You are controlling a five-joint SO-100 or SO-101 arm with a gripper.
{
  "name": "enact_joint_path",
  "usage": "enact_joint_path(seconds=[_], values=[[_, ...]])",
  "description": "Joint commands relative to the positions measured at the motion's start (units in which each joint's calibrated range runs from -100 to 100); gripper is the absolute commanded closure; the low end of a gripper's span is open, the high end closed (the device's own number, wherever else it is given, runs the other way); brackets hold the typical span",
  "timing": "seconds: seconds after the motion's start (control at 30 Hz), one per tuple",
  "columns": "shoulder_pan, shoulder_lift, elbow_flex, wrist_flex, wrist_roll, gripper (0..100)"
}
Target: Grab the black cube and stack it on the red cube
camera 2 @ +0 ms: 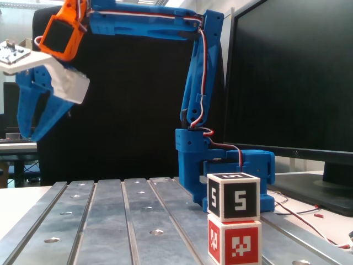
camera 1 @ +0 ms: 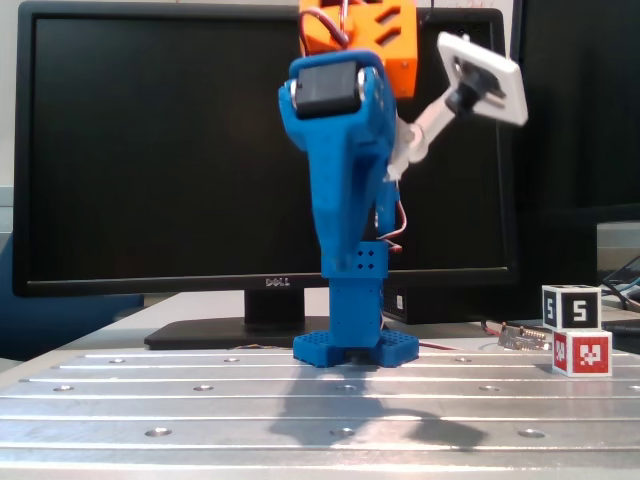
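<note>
The black cube (camera 1: 572,306) with its white 5 rests squarely on top of the red cube (camera 1: 582,353) at the right of the metal table. Both fixed views show this stack, with the black cube (camera 2: 234,196) over the red cube (camera 2: 234,243). My blue gripper (camera 2: 32,132) hangs high at the far left, well away from the stack. Its fingers point down, slightly apart, with nothing between them. In the front-facing fixed view the arm (camera 1: 340,150) faces the camera and hides the fingertips.
The blue arm base (camera 1: 355,345) is bolted to the slotted aluminium table (camera 1: 200,400). A Dell monitor (camera 1: 170,150) stands behind it. A small metal connector (camera 1: 523,338) and wires lie beside the stack. A white camera mount (camera 1: 480,80) sticks out from the wrist.
</note>
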Motion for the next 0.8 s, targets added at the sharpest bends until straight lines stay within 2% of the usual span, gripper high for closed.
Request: enact_joint_path(seconds=[0.0,0.17,0.5,0.77], values=[[0.6,-1.2,2.4,-4.8,2.6,99],[0.7,-6.7,10.2,-10.9,4.1,99],[0.8,-29.2,40.6,-26.5,4.5,99],[0.0,-47.1,56.9,-29.2,4.2,99]])
